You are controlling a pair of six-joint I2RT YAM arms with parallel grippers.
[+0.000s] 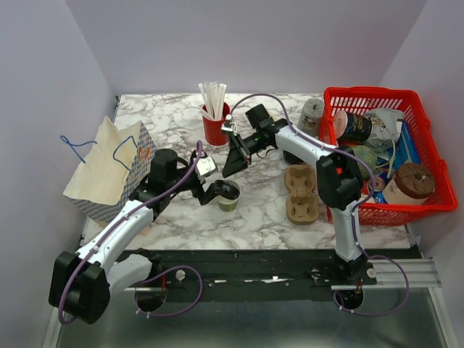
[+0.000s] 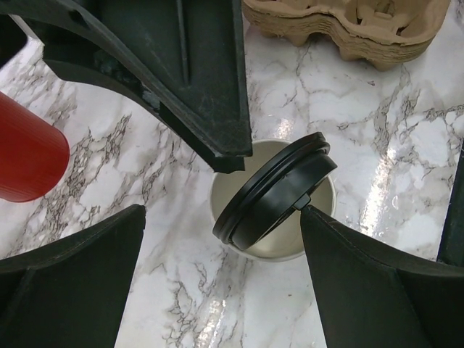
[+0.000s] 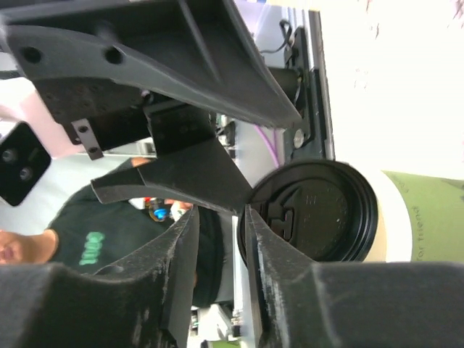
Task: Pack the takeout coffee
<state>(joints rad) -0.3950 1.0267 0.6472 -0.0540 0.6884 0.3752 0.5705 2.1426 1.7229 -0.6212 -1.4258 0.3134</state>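
The takeout coffee cup (image 1: 229, 199), cream with a green band (image 3: 428, 217), stands upright on the marble table. Its black lid (image 2: 275, 192) lies tilted across the cup's mouth, one edge raised; the right wrist view shows the lid (image 3: 319, 210) face-on. My left gripper (image 2: 221, 217) is wide open just short of the cup, its right fingertip (image 2: 312, 217) against the lid's tab. My right gripper (image 3: 220, 217) hangs over the cup from behind, jaws parted with nothing in the gap, the lid's rim just beside one finger (image 3: 254, 246). From above, both grippers, left (image 1: 217, 192) and right (image 1: 230, 168), meet at the cup.
A red cup of white straws (image 1: 214, 127) stands behind the right gripper. The brown pulp cup tray (image 1: 301, 192) lies right of the coffee. A red basket (image 1: 428, 145) of items fills the right side. A paper bag (image 1: 109, 170) with blue handles sits at the left.
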